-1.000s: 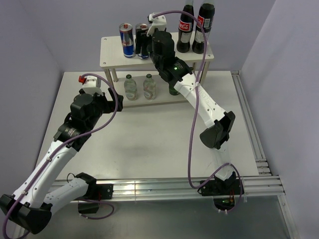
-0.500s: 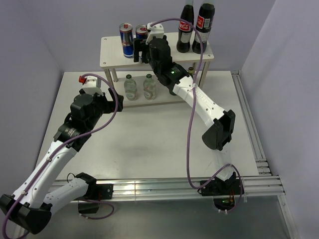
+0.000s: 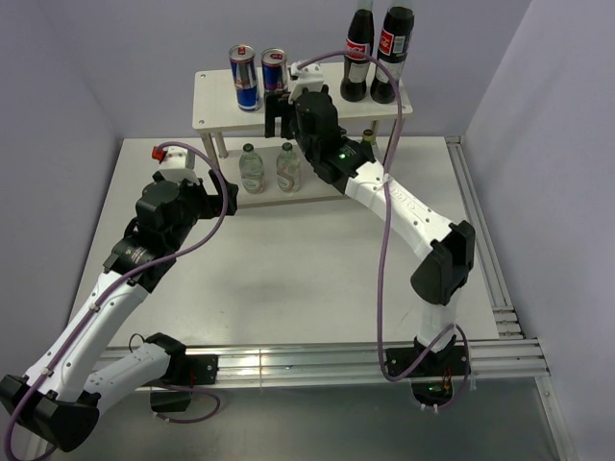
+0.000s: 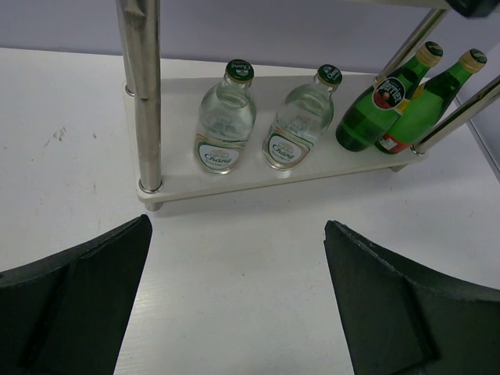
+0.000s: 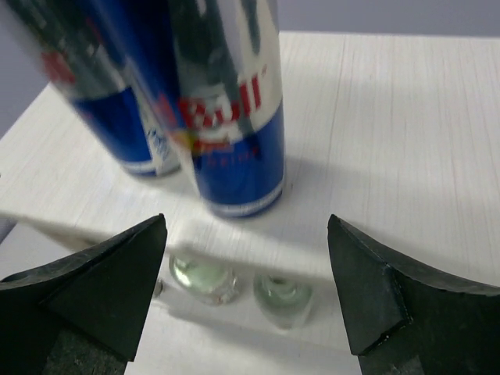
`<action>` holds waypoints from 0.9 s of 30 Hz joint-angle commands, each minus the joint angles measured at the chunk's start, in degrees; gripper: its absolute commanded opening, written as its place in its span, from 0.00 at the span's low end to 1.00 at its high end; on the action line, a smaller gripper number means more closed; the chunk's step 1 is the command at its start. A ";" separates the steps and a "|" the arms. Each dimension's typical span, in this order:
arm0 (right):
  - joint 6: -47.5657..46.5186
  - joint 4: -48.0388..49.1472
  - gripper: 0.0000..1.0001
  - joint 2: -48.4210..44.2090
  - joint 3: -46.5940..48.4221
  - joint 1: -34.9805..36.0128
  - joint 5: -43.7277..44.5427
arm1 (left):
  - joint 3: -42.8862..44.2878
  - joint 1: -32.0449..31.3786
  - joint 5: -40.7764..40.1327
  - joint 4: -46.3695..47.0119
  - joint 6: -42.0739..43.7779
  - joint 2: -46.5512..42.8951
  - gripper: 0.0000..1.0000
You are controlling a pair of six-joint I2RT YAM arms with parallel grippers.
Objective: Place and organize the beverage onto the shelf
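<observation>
- On the upper board of the two-tier pale wooden shelf [image 3: 216, 108], toward its left end: a blue-and-silver slim can [image 3: 243, 79] and a second slim can [image 3: 275, 69], both upright, side by side, close together.
- On the lower board, left of the middle: a left clear green-capped bottle [image 4: 225, 125] and a right clear green-capped bottle [image 4: 301, 125], upright, near each other but apart, white labels facing the front.
- Further right on the same lower board: a first dark green glass bottle [image 4: 367, 113] and a second dark green glass bottle [image 4: 428, 105], gold-capped, standing very close, overlapping in the left wrist view; largely hidden under the right arm in the top view.
- Right gripper [image 3: 279, 111] at the front edge of the upper board, just before the second slim can, touching neither can; jaws spread wide, nothing between them.
- In the right wrist view, below the board's edge: the two clear bottles' lower parts.
- Left gripper [image 4: 238, 233] high over the white table [image 3: 288, 269], in front of the lower board's left part and well short of it; jaws spread wide and empty.
- At the right end of the upper board: two tall dark cola bottles with red labels [image 3: 375, 58], upright, side by side.
- Along each arm: a looping purple cable [image 3: 382, 250].
</observation>
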 commanded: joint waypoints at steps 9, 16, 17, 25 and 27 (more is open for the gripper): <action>5.71 2.66 0.90 -32.81 -35.75 12.38 7.38 | 0.23 -1.11 -3.28 0.24 -0.95 -2.05 0.99; 12.92 -13.33 0.98 -64.60 -51.95 24.08 13.00 | 1.72 -4.28 -3.82 -4.07 0.28 -8.11 0.99; 13.88 -18.31 0.99 -67.09 -52.12 24.52 14.58 | 1.81 -4.37 -3.11 -4.42 0.72 -9.25 0.99; 11.35 -28.55 1.00 -85.04 -50.90 24.79 22.06 | -1.62 -4.37 -4.51 -4.77 3.27 -19.72 0.99; 10.73 -29.61 1.00 -85.92 -50.72 24.79 23.38 | -3.46 -4.37 -3.99 -3.90 3.18 -20.86 0.99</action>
